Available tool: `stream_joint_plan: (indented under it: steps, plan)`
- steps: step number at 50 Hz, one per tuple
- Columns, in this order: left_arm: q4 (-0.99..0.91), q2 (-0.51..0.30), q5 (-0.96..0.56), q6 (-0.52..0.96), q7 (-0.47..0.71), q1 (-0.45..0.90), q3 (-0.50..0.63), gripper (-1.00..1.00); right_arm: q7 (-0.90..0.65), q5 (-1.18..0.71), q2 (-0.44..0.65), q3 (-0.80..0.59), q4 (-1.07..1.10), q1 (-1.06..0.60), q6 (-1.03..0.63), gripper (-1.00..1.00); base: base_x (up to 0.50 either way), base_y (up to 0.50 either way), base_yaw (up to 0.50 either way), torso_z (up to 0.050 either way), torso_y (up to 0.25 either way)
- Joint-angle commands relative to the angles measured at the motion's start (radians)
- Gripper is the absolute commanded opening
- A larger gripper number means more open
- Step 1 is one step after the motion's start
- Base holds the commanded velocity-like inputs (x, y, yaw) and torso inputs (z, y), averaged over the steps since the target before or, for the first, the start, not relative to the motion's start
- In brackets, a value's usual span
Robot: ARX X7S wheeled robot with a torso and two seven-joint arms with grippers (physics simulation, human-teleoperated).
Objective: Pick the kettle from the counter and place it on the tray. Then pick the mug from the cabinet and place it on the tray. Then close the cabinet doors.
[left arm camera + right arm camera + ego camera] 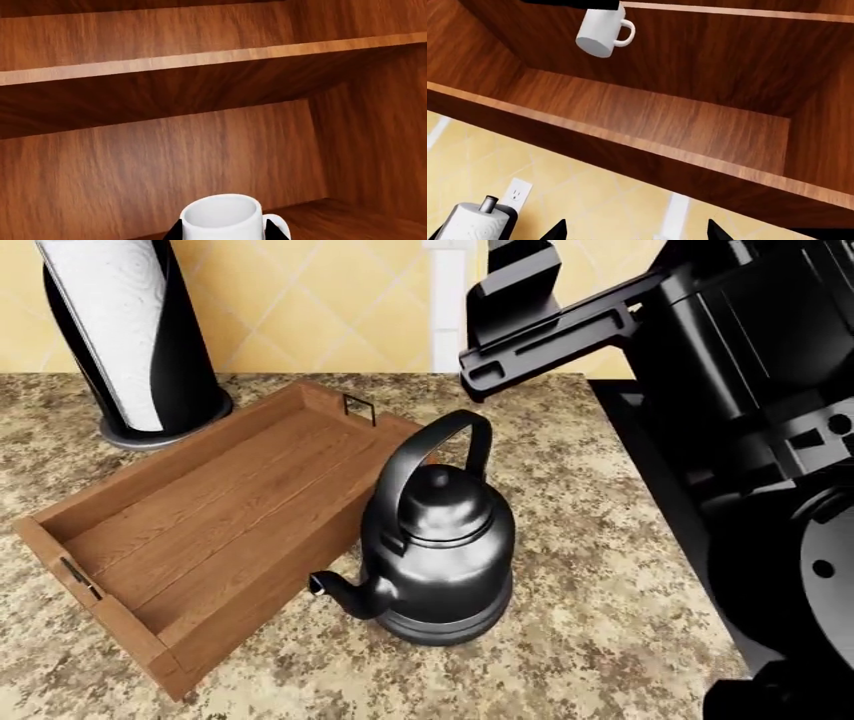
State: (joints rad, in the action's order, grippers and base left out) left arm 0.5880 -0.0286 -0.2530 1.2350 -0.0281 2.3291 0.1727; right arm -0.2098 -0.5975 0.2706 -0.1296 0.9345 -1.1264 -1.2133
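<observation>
The kettle (441, 550) sat on the surface (601, 620) beside the tray (200, 530) — not in it. The left gripper (223, 227) held the mug (222, 216) — the tray came next.

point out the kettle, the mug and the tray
kettle (447, 565), head view, on its rounded body
mug (221, 217), left wrist view, on its white wall
tray (227, 515), head view, on its bare plank floor
</observation>
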Motion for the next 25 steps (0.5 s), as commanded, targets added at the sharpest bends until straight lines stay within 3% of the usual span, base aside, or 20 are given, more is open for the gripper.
stream_joint_plan:
  steps: [1, 4, 9, 14, 25]
  plan:
    - [-0.354, -0.04, -0.046, 0.273, 0.039, -0.038, -0.073, -1.0, -0.006, -0.001, 0.008, -0.006, -0.005, 0.027, 0.028, 1.0, 0.0, 0.0, 0.0, 0.0, 0.0]
    - [-0.437, -0.055, -0.094, 0.335, 0.071, -0.06, -0.087, -1.0, -0.007, 0.002, 0.01, -0.014, -0.011, 0.031, 0.038, 1.0, 0.0, 0.0, 0.0, 0.0, 0.0]
    - [-0.462, -0.158, -0.523, 0.335, 0.392, -0.077, -0.08, -1.0, -0.012, 0.001, 0.011, -0.018, -0.013, 0.031, 0.04, 1.0, 0.0, 0.0, 0.0, 0.0, 0.0]
    - [-0.504, -0.23, -0.823, 0.333, 0.615, -0.113, -0.064, -1.0, -0.014, 0.004, 0.013, -0.028, -0.021, 0.036, 0.052, 1.0, 0.0, 0.0, 0.0, 0.0, 0.0]
    - [-0.595, -0.318, -1.016, 0.313, 0.751, -0.263, -0.071, -1.0, -0.012, 0.009, 0.019, -0.043, -0.035, 0.061, 0.088, 1.0, 0.0, 0.0, 0.0, 0.0, 0.0]
